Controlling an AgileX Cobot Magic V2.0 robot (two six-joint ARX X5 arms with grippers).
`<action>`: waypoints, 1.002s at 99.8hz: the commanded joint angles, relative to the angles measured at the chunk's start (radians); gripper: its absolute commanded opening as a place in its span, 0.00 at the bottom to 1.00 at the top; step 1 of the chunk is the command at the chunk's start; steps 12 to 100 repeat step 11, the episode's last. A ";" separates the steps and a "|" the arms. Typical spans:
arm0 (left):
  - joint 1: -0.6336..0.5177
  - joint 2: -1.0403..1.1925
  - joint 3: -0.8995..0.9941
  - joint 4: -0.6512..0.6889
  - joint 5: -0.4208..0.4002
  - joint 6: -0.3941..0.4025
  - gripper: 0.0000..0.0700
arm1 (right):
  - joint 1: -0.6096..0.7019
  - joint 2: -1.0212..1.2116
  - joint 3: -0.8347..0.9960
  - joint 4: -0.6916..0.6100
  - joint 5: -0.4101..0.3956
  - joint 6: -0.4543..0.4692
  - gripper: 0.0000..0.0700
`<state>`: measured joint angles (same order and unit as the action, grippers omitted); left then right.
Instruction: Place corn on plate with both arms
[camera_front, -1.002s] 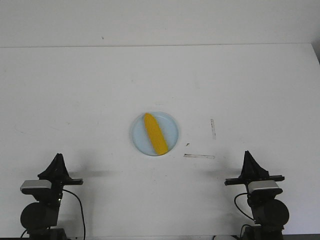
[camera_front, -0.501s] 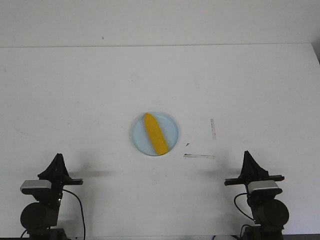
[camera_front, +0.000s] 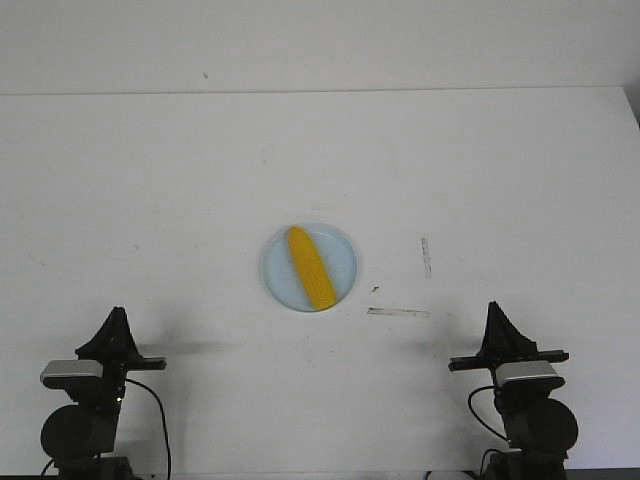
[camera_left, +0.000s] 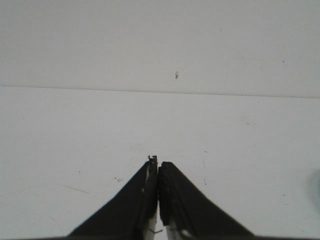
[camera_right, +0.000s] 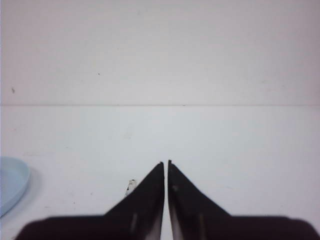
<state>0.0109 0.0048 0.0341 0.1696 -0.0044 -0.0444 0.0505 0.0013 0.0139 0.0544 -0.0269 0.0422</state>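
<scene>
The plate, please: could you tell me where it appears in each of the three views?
Front view: the plate lies mid-table with the corn lying on it.
Left wrist view: only a faint bluish smudge at the right edge, too little to tell.
Right wrist view: its rim shows at the left edge.
Shared landmark: the table's far edge, a horizontal line in every view.

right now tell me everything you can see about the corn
The corn is a smooth, bright yellow cob that looks like plastic, with no husk. It tapers to a blunt point at its far end, and its wider end faces the robot. It lies flat and slightly diagonal on the pale blue plate, its near end close to the rim. Only the plate touches it. The left tool and right tool sit shut, far back near the table's front edge.
</scene>
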 joint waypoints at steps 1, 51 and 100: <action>0.000 -0.002 -0.021 0.011 -0.002 -0.005 0.00 | 0.000 0.000 -0.001 0.013 0.000 0.008 0.02; 0.000 -0.002 -0.021 0.011 -0.003 -0.005 0.00 | 0.000 0.000 -0.001 0.013 0.000 0.009 0.02; 0.000 -0.002 -0.021 0.011 -0.003 -0.005 0.00 | 0.000 0.000 -0.001 0.013 0.000 0.009 0.02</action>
